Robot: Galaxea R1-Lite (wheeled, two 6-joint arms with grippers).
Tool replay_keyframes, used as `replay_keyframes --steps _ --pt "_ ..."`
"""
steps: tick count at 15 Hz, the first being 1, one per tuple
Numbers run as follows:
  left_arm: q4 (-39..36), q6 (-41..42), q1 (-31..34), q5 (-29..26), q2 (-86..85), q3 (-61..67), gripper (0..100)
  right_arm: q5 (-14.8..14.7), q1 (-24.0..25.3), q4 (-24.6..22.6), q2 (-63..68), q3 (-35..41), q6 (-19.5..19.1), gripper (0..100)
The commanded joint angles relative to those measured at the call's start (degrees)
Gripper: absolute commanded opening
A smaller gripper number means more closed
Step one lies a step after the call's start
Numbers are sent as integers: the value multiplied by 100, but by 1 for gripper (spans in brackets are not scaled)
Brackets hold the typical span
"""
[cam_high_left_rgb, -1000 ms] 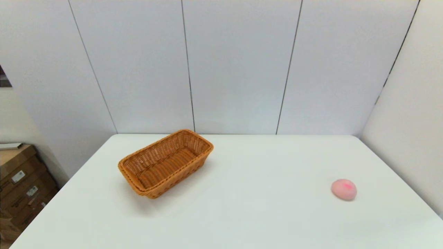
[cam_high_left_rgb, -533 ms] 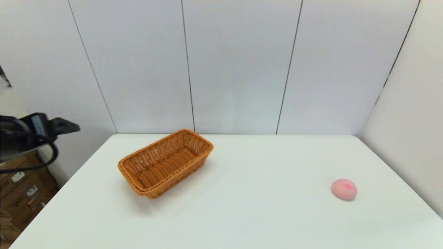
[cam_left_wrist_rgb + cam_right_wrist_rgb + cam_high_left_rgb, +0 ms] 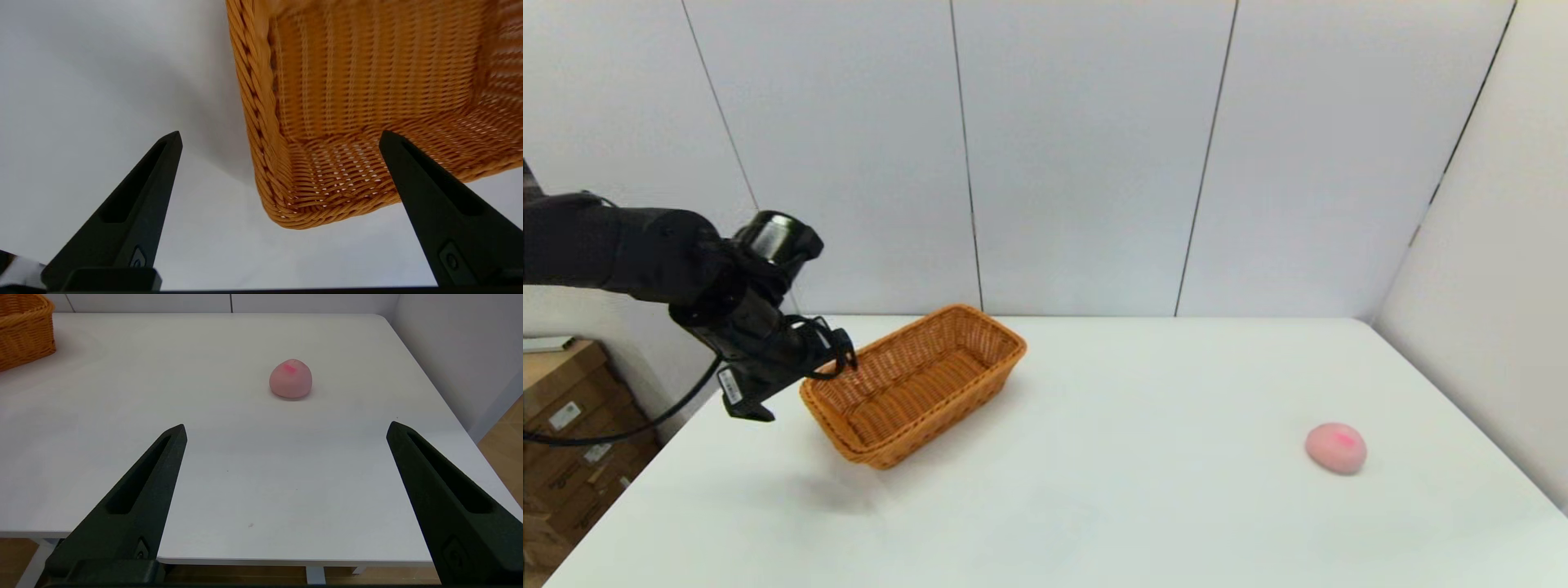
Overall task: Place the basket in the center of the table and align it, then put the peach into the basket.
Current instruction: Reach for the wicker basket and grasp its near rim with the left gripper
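Hovered left gripper [image 3: 280, 139], fingers spread, over corner of basket [image 3: 913, 384] at 10 o'clock on table [image 3: 1094, 506]. Left peach [image 3: 1335, 447] at 4 o'clock. Kept right gripper [image 3: 286, 428] agape at near edge.

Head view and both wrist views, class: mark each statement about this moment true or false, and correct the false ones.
1. The pale pink rounded peach lies inside the orange-brown woven wicker basket. False: it lies on the plain white table, far to the basket's right.
2. The left gripper is open, near a basket corner. True.
3. The basket holds nothing. True.
4. The right gripper is shut on the peach. False: it is open, well short of it.
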Motion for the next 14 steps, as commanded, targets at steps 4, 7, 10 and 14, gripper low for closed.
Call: replay_keyframes --steps 4,7,10,14 --pt "194 -296 91 -441 955 -209 100 0 2 8 7 1 -10 100" --pt "176 -296 179 -477 1184 -209 100 -8 2 8 7 1 -10 100" --pt "159 -296 249 -688 1342 -201 100 0 2 8 7 1 -10 100" --pt "150 -279 284 -863 1570 -201 0 0 2 8 7 1 -10 100"
